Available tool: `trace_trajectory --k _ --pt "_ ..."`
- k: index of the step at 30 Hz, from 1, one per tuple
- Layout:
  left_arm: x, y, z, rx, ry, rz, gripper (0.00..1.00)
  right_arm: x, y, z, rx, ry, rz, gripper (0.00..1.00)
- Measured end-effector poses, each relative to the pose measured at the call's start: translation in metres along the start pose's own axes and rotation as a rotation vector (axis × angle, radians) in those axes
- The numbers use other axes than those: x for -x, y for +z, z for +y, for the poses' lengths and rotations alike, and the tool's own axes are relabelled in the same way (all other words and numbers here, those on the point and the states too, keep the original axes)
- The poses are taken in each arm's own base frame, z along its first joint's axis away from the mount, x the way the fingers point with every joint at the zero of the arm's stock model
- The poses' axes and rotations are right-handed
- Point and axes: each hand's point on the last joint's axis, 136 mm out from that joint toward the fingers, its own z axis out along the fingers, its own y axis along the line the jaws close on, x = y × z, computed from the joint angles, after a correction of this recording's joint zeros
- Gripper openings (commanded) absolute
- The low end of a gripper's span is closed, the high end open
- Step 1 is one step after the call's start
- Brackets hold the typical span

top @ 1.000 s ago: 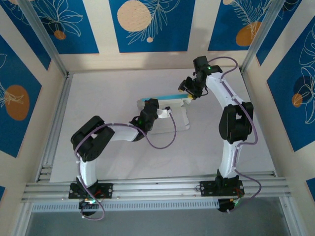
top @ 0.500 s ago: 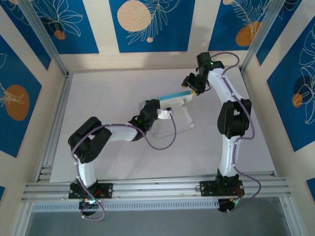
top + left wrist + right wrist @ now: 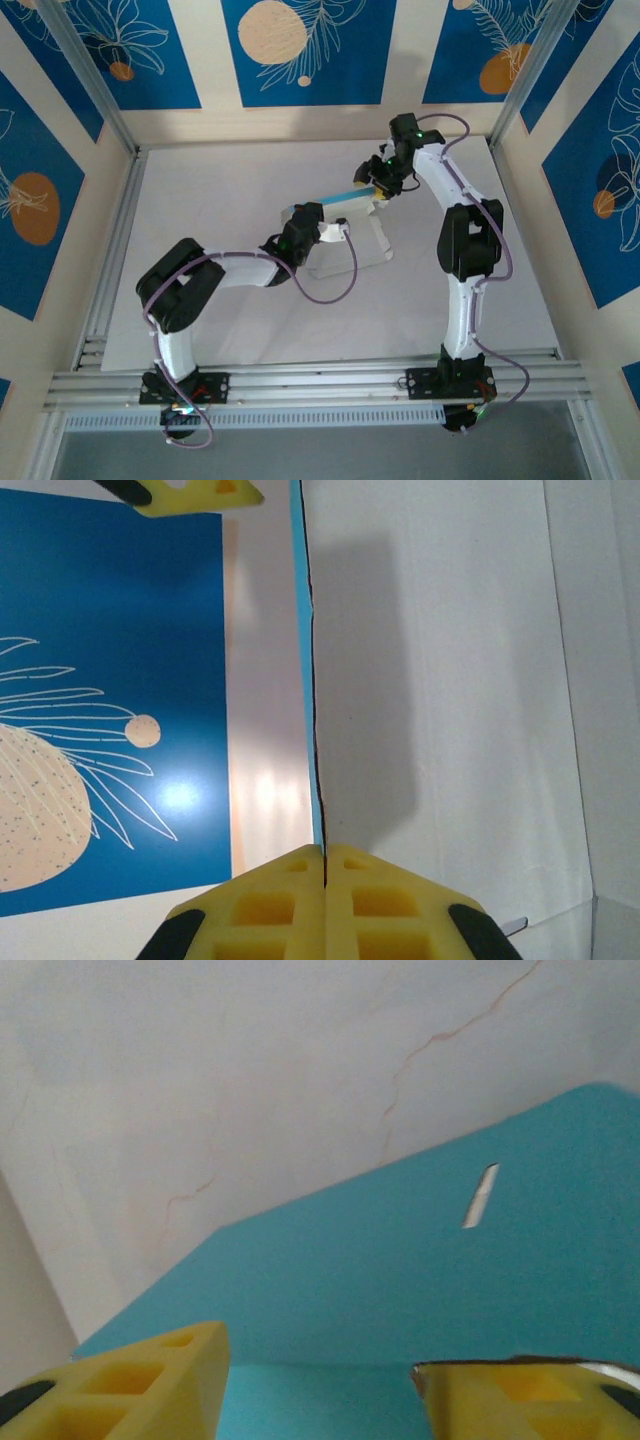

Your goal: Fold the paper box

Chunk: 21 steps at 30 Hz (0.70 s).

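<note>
Now the left gripper (image 3: pixel 325 875), near the middle of the surface (image 3: pixel 220 210), is pressed together on the thin edge of the box (image 3: pixel 352 248), pinching it. The box sits partly folded at the centre, its blue panel (image 3: pixel 352 196) tilted up toward the far right. Beyond it, the right gripper (image 3: pixel 320 1385) stands half spread at that panel. The panel lay flatter a second ago, and this gripper has since shifted left.
</note>
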Motion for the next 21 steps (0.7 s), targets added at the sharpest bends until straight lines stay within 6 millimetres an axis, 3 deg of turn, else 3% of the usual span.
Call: trace_trajectory --k 6,12,21 --pt "-0.002 -0.001 0.001 -0.003 -0.008 0.009 0.0 -0.003 0.006 0.004 0.075 0.009 0.033 0.45" --pt "-0.002 -0.002 -0.001 -0.012 -0.005 0.006 0.0 -0.009 0.008 0.001 0.224 0.086 0.059 0.2" --pt "-0.002 -0.002 -0.005 -0.028 0.003 0.005 0.0 -0.009 0.003 0.003 0.368 0.149 0.035 0.09"
